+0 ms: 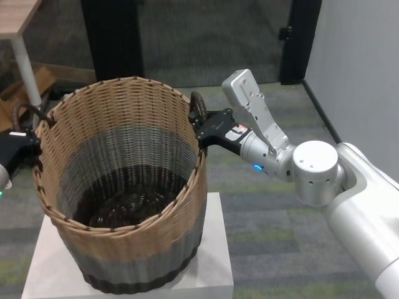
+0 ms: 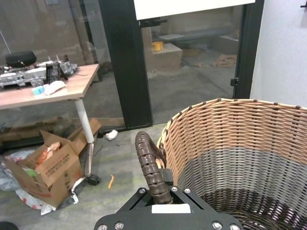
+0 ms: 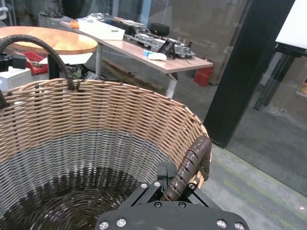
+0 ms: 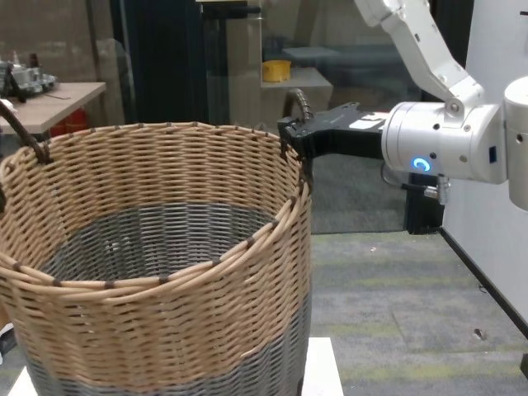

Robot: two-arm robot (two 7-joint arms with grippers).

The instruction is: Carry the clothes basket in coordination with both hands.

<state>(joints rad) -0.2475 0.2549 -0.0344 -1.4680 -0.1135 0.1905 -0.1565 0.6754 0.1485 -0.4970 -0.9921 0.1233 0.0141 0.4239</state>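
Head view: left gripper (image 1: pixel 30 144) and right gripper (image 1: pixel 201 124) pinch the clothes basket (image 1: pixel 124 187) handles; uneven lifting may tip it.

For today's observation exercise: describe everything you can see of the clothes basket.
The clothes basket is large, round, woven wicker: tan upper band, grey middle, dark brown base, empty inside. It stands upright on a white block. Two dark wrapped loop handles rise from its rim; the left gripper is shut on one, the right gripper on the other.
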